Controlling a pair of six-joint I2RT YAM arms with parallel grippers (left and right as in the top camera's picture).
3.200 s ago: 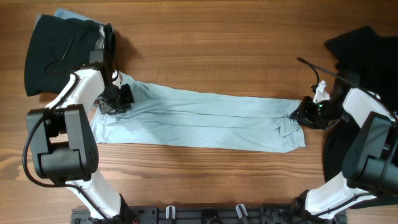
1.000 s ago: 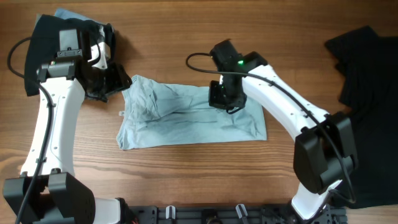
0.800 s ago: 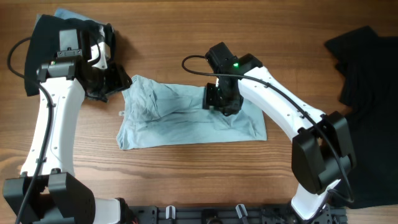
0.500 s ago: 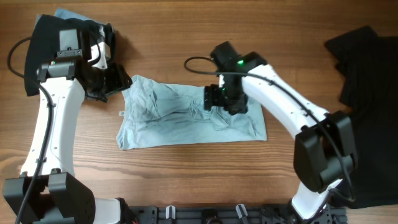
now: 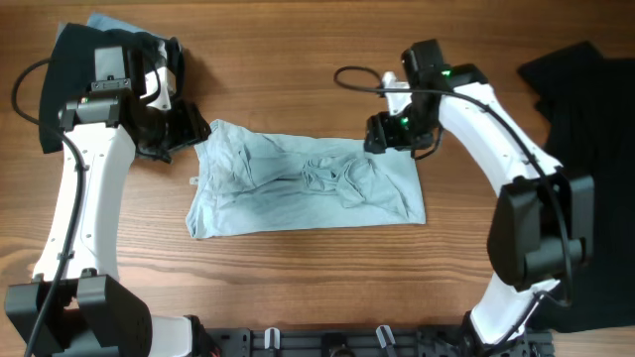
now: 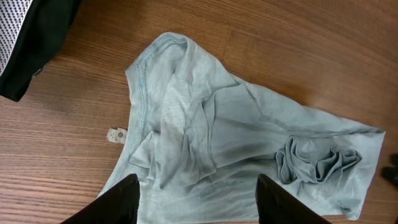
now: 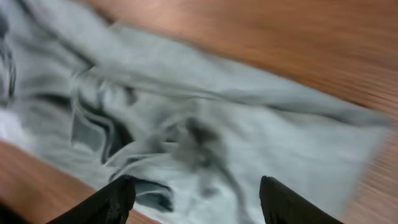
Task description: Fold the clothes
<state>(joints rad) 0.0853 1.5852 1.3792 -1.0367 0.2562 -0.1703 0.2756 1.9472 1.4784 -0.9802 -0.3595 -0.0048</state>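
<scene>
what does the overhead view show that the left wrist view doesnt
Only overhead: the left arm and right arm whole, the right fingers open above the top right edge of the pale light-blue cotton T-shirt, and a dark black cloth pile at the table's right end.
Only left wrist: the left fingers open and empty, close up, and a white-dotted patch of fabric in the top corner.
Both: that T-shirt with its bunched knot of wrinkles, the brown wooden table, and the black garment left of it.

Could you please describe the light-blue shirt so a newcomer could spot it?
Look at the middle of the wooden table. The shirt lies there, bunched near its right end. It is pale blue; the left heap and the right heap are chiefly black.
</scene>
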